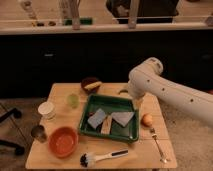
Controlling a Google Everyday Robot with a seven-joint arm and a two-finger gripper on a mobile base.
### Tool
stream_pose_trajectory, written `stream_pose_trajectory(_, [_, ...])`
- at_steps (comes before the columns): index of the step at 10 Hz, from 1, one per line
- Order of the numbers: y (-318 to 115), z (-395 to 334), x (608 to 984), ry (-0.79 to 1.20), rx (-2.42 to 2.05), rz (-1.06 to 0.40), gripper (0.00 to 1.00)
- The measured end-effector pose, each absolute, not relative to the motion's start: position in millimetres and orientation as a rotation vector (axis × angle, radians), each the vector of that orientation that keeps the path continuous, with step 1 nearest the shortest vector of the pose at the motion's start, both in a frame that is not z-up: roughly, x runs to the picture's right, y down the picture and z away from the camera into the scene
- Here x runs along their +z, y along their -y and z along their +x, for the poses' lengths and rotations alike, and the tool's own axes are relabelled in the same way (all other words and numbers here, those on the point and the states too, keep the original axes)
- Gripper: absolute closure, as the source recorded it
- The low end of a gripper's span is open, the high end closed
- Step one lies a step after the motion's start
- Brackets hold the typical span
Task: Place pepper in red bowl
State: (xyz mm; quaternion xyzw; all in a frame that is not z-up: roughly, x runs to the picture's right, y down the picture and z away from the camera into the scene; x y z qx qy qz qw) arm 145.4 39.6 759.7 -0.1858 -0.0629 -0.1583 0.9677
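Note:
The red bowl [63, 141] stands empty at the table's front left. My white arm [150, 80] reaches in from the right, its bend above the far right corner of the green tray [131, 134]. My gripper [123, 92] is mostly hidden behind the arm, well above the table just beyond the tray's far edge. I cannot pick out a pepper for certain. A yellowish piece [94, 85] lies in a dark bowl [88, 81] at the back. A small orange round thing [146, 119] lies right of the tray.
The tray holds two grey sponges [111, 119]. A green cup [73, 100], a white cup [47, 110] and a metal cup [38, 132] stand on the left. A dish brush [102, 158] lies at the front edge, a fork [158, 145] at the right.

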Motion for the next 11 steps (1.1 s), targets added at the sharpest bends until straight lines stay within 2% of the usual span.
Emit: stream_pose_trajectory(11, [6, 140, 842, 0.186, 0.011, -0.266, 0.2])
